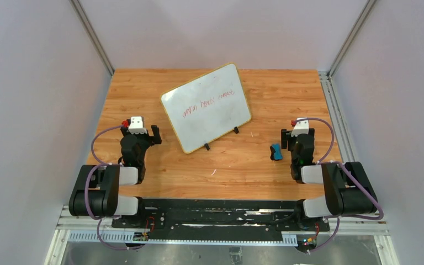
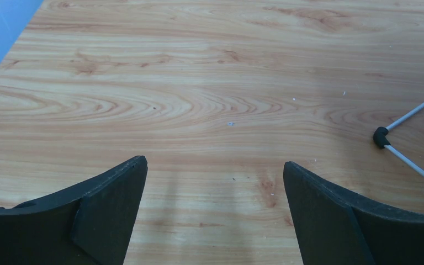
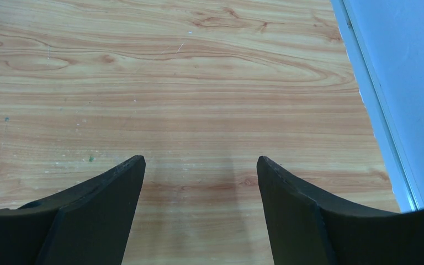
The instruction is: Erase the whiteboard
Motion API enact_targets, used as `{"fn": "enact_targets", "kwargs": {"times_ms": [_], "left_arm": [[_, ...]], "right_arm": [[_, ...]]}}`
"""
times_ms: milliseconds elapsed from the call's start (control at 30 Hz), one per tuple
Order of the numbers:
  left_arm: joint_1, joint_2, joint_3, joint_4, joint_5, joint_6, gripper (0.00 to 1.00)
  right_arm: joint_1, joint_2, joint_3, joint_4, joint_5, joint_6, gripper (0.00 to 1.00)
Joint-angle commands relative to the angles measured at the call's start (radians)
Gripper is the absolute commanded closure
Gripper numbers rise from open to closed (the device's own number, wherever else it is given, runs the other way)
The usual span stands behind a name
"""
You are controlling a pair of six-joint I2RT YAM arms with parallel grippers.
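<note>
1. Whiteboard (image 1: 206, 106): white face, thin yellow rim, rounded corners. It sits mid-tabletop in the far half, turned askew to the edges, between the 2 arms and beyond both. 1 line of red handwriting (image 1: 208, 102) crosses its upper half. 2 black clip feet (image 1: 207, 147) show at its near edge.

2. Eraser (image 1: 276, 152): small, blue and black. It lies on the tabletop (image 1: 265, 88) at the near right, just beside the right arm's tool and well apart from the whiteboard.

3. Left tool (image 2: 213, 168): its 2 dark fingers (image 2: 113, 187) stand wide apart with only bare wood grain between them. It is near the whiteboard's near-left corner, not touching. A black foot with 2 thin grey rods (image 2: 381, 137) shows at the right edge of the left wrist view.

4. Right tool (image 3: 200, 163): fingers apart, gripping nothing, over bare wood close to the tabletop's right edge.
</note>
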Motion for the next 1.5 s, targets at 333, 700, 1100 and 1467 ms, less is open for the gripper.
{"fn": "enact_targets", "kwargs": {"times_ms": [333,700,1100,1467], "left_arm": [[-0.004,0.007,0.006,0.042,0.002,0.007,0.02],[-0.003,0.006,0.005,0.042,0.003,0.007,0.02],[-0.004,0.007,0.009,0.036,0.009,0.011,0.02],[-0.004,0.007,0.009,0.036,0.01,0.011,0.02]], "right_arm": [[-0.018,-0.004,0.023,0.004,-0.01,0.007,0.23],[-0.003,-0.045,0.023,-0.004,-0.005,-0.017,0.98],[0.019,-0.234,0.545,-1.136,-0.162,0.369,0.99],[0.021,-0.057,0.797,-1.592,-0.372,0.372,0.99]]}}
